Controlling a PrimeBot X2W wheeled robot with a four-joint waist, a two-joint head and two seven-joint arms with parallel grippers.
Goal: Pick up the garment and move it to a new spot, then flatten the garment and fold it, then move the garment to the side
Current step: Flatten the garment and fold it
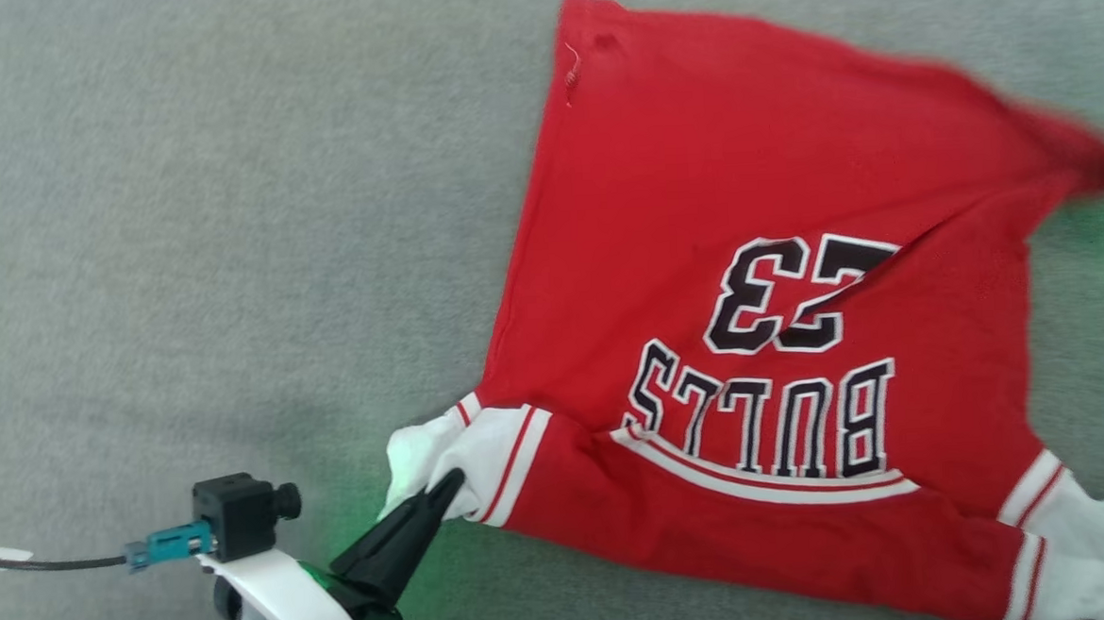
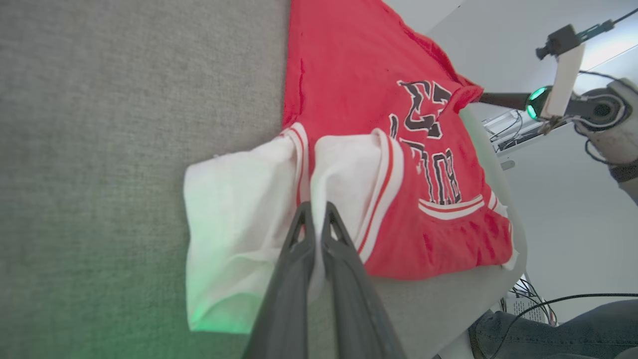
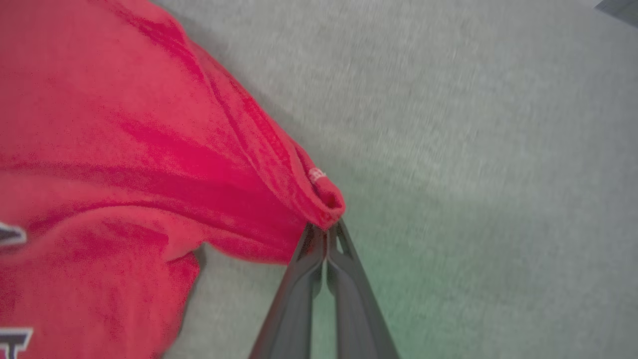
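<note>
Left gripper (image 1: pixel 448 484) is clamped shut on the white sleeve (image 2: pixel 234 199) at the near left, jaws biting the bunched cuff just beside the striped trim (image 1: pixel 513 463). Right gripper (image 3: pixel 326 227) is pinched closed too, over at the far right, with only the very tip of a hem corner (image 3: pixel 326 202) between its jaws. Between them the shirt (image 1: pixel 697 198) lies front up on the grey table (image 1: pixel 179 226), right of centre, shoulders near, hem far. That right corner is drawn out into a tight peak, with a crease (image 1: pixel 926 234) running across the number (image 1: pixel 787 293).

Here's the danger: the right bite looks thin, so a hard pull apart could pop the corner free. The sleeve is doubled over, so the left may hold just one layer and lift the shirt twisted. And any drag over that nappy table could rumple the cloth.
</note>
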